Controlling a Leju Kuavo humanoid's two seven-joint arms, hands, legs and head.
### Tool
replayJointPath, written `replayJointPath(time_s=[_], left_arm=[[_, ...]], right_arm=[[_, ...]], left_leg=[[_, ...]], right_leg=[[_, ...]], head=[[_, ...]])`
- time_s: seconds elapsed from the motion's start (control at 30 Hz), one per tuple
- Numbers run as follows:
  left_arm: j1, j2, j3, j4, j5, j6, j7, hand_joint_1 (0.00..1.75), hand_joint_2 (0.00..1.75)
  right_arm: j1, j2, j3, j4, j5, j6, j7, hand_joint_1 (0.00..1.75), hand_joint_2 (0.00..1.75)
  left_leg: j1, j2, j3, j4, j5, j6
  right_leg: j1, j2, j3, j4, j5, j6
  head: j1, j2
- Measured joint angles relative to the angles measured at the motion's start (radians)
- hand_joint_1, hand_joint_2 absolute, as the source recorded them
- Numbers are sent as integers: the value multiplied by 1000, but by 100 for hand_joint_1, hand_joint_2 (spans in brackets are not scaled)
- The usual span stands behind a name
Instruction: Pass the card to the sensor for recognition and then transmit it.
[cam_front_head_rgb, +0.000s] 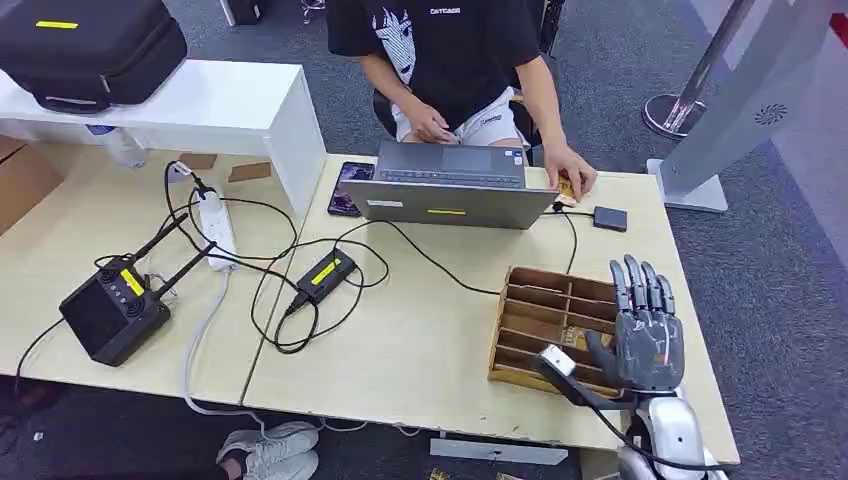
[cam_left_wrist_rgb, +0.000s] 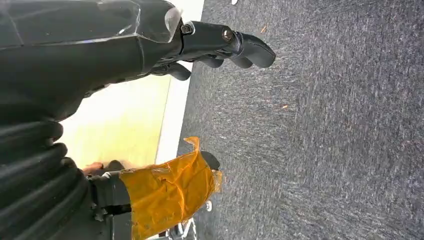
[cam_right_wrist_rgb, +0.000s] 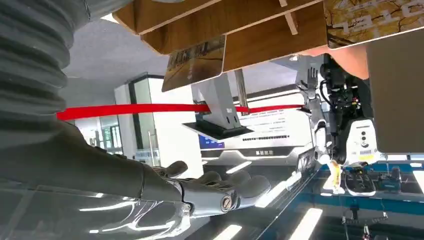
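Note:
A wooden slotted tray (cam_front_head_rgb: 540, 300) lies at the table's right front. A gold-patterned card (cam_front_head_rgb: 574, 339) sits in one of its slots; in the right wrist view a card (cam_right_wrist_rgb: 196, 61) stands out of the tray (cam_right_wrist_rgb: 260, 47). My right hand (cam_front_head_rgb: 643, 330) hovers over the tray's right end with its fingers straight and apart, holding nothing; its fingers (cam_right_wrist_rgb: 225, 192) stay apart from the card. A small black sensor box (cam_front_head_rgb: 609, 218) lies beyond the tray. My left hand (cam_left_wrist_rgb: 220, 45) hangs over the carpet with nothing in it.
A person sits behind an open laptop (cam_front_head_rgb: 450, 185), one hand (cam_front_head_rgb: 572, 178) resting by the sensor. A phone (cam_front_head_rgb: 349, 187), a power strip (cam_front_head_rgb: 216, 228), cables, a black adapter (cam_front_head_rgb: 325, 274) and a black antenna unit (cam_front_head_rgb: 113, 310) lie to the left. A white shelf (cam_front_head_rgb: 215, 105) stands at the back left.

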Motion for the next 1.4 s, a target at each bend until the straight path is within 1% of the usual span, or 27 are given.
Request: replayJointPath(time_s=[0.43,0.6,0.7,0.8,1.03,1.4], left_arm=[[0,0,0,0,-2,0,2,0,175],[0,0,0,0,-2,0,3,0,175],[-1,0,0,0,-3,0,3,0,175],[-1,0,0,0,-4,0,3,0,175],[-1,0,0,0,-5,0,5,0,175],[-1,0,0,0,-4,0,6,0,175]], right_arm=[[-1,0,-12,21,2,3,0,0,175],[-6,3,-13,33,44,10,26,0,175],[-17,9,-14,44,91,14,58,0,175],[-29,16,-16,61,99,15,73,0,175],[-44,34,-32,81,92,10,74,0,175],[-58,44,-37,97,63,14,63,0,175]], left_leg=[[0,0,0,0,0,0],[0,0,0,0,0,0],[0,0,0,0,0,0],[0,0,0,0,0,0],[0,0,0,0,0,0],[0,0,0,0,0,0]], right_leg=[[0,0,0,0,0,0],[0,0,0,0,0,0],[0,0,0,0,0,0],[0,0,0,0,0,0],[0,0,0,0,0,0],[0,0,0,0,0,0]], head=[[0,0],[0,0],[0,0],[0,0],[0,0],[0,0]])
